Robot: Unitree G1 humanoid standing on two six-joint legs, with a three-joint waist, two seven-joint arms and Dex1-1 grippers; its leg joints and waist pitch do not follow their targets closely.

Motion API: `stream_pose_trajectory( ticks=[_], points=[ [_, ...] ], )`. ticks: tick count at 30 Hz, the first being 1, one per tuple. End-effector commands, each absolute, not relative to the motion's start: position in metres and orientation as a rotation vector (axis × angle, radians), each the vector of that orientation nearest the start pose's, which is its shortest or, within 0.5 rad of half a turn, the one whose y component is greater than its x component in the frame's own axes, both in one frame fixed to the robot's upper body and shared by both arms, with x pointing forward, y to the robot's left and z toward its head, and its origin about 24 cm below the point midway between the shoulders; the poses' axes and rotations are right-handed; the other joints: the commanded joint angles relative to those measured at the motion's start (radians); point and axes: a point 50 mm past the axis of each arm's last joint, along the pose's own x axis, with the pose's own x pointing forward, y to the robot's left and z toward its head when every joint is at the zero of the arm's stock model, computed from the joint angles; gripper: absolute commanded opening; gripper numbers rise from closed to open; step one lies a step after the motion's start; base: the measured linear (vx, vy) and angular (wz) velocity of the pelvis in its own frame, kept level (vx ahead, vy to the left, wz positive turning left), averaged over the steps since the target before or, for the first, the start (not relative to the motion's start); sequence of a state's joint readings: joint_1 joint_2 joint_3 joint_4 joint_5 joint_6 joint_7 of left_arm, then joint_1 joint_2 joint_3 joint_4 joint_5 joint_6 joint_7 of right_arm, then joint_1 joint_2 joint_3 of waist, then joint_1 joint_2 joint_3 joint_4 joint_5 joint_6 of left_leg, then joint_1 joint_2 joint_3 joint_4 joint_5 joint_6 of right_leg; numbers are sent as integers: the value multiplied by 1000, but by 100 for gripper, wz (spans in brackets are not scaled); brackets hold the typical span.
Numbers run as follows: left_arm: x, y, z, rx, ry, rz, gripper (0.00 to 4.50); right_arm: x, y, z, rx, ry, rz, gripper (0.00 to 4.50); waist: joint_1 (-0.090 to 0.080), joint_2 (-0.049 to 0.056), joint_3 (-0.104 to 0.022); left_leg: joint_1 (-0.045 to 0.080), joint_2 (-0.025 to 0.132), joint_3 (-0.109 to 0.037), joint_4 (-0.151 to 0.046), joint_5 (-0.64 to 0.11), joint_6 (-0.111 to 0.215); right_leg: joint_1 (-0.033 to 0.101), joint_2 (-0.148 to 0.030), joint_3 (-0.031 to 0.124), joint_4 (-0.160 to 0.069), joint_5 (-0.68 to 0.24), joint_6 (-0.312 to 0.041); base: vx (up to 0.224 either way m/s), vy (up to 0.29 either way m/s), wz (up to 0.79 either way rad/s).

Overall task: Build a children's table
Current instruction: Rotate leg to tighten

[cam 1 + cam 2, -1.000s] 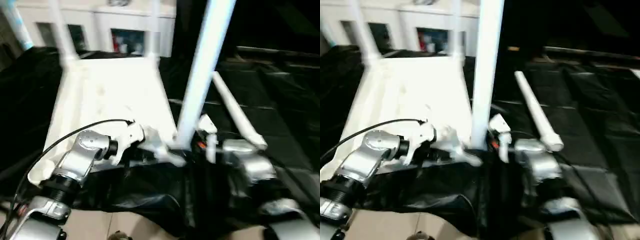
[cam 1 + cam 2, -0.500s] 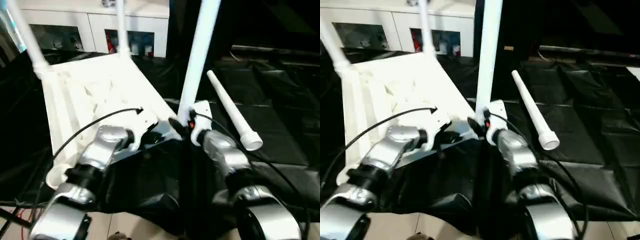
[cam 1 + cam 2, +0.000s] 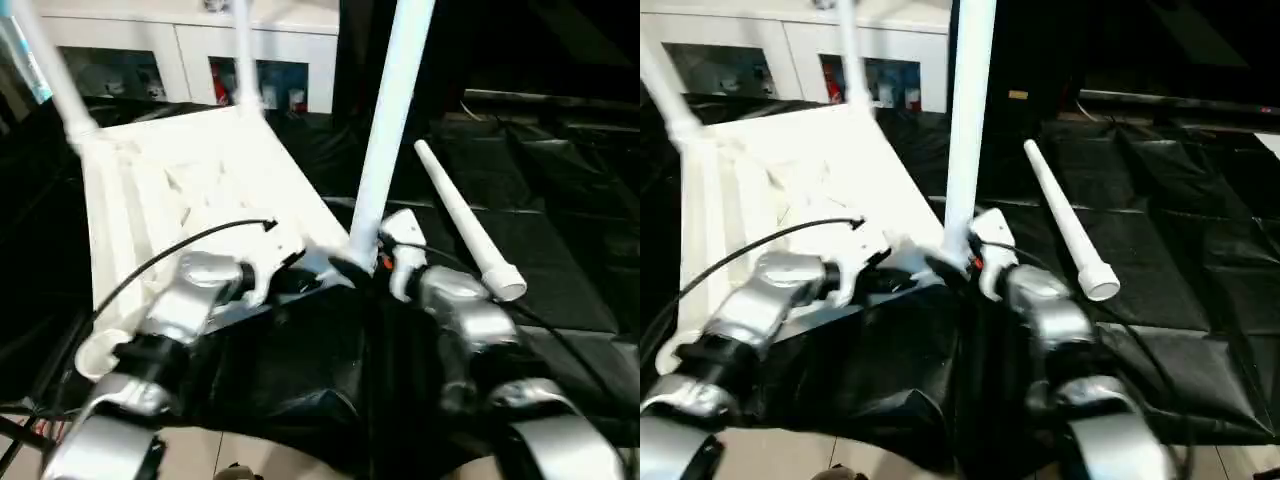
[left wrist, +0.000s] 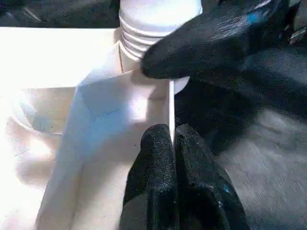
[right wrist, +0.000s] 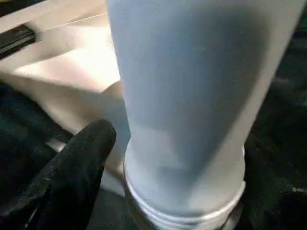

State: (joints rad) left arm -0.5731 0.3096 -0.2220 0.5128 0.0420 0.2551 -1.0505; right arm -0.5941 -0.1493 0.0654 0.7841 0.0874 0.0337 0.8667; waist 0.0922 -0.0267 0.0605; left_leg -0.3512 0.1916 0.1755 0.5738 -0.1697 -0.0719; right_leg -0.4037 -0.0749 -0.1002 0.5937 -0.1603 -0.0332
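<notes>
Three legs stand up from the upturned top [image 3: 190, 190] — two at the far corners, one [image 3: 385, 130] at the near right corner by my arms. A fourth leg [image 3: 465, 220] lies loose on the black sheeting [image 3: 560, 200] to the right, well apart from the top. The sheeting covers the floor all around; a strip of pale tile [image 3: 250, 450] shows at its near edge. At the back of the room I see a white cabinet [image 3: 200, 60] with glass doors.

My left tool [image 4: 172, 143] is pressed together, its tips on the top's rim beside the near leg's threaded base. My right tool [image 5: 158, 158] stands spread around that base, one finger [image 5: 76, 167] just beside it.

Against half a second ago, the right forearm has drawn back from the leg and its fingers have spread wider. The top and the loose leg lie as before.
</notes>
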Motion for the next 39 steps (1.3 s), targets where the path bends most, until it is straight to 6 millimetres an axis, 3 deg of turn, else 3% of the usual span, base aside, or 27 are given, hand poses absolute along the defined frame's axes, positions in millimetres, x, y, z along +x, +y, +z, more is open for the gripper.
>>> stream_pose_trajectory(
  ticks=[1, 9, 10, 21, 26, 31, 33, 35, 39],
  points=[
    [316, 104, 68, 336, 345, -1301, 0, 313, -89, 32, -35, 314, 1251, 391, 7, -3, -70, 2, 45, -10, -60, -206, 67, 57, -81, 57, -72, -309, -167, 0, 0, 0],
    [303, 121, 63, 362, 400, -1395, 0, 304, -106, 35, -55, 358, 1377, 391, 23, -5, -67, 4, 47, -9, -61, -230, 55, 53, -82, 57, -75, -366, -155, 0, 0, 0],
    [300, 125, 63, 360, 414, -1421, 0, 303, -107, 36, -48, 367, 1400, 366, 23, -3, -66, 6, 47, -9, -61, -236, 50, 51, -82, 57, -77, -378, -152, 0, 0, 0],
    [303, 128, 65, 353, 409, -1374, 0, 301, -103, 37, -28, 371, 1407, 283, 26, -6, -68, 4, 45, -10, -62, -225, 40, 52, -82, 58, -75, -364, -152, 0, 0, 0],
    [315, 121, 68, 322, 374, -1263, 0, 314, -98, 32, -30, 361, 1205, 278, 19, -5, -65, 7, 42, -13, -63, -247, 24, 49, -84, 56, -84, -429, -132, 0, 0, 0],
    [332, 108, 71, 317, 360, -1102, 0, 333, -91, 21, -40, 381, 869, 276, -4, -1, -65, 12, 36, -18, -61, -282, 0, 45, -86, 52, -97, -508, -101, 0, 0, 0],
    [340, 103, 73, 300, 366, -1003, 0, 339, -87, 19, -1, 391, 747, 276, -7, 0, -67, 13, 35, -15, -60, -271, 3, 42, -83, 54, -96, -487, -104, 0, 0, 0],
    [348, 97, 74, 283, 370, -909, 0, 344, -82, 19, 41, 389, 633, 275, -7, -6, -70, 6, 38, -15, -60, -245, 6, 49, -82, 55, -85, -424, -124, 0, 0, 0],
    [353, 89, 77, 269, 363, -841, 0, 348, -73, 20, 60, 385, 564, 275, -3, -6, -78, 1, 39, -11, -57, -177, 21, 54, -80, 58, -65, -254, -168, 0, 0, 0]
  ],
)
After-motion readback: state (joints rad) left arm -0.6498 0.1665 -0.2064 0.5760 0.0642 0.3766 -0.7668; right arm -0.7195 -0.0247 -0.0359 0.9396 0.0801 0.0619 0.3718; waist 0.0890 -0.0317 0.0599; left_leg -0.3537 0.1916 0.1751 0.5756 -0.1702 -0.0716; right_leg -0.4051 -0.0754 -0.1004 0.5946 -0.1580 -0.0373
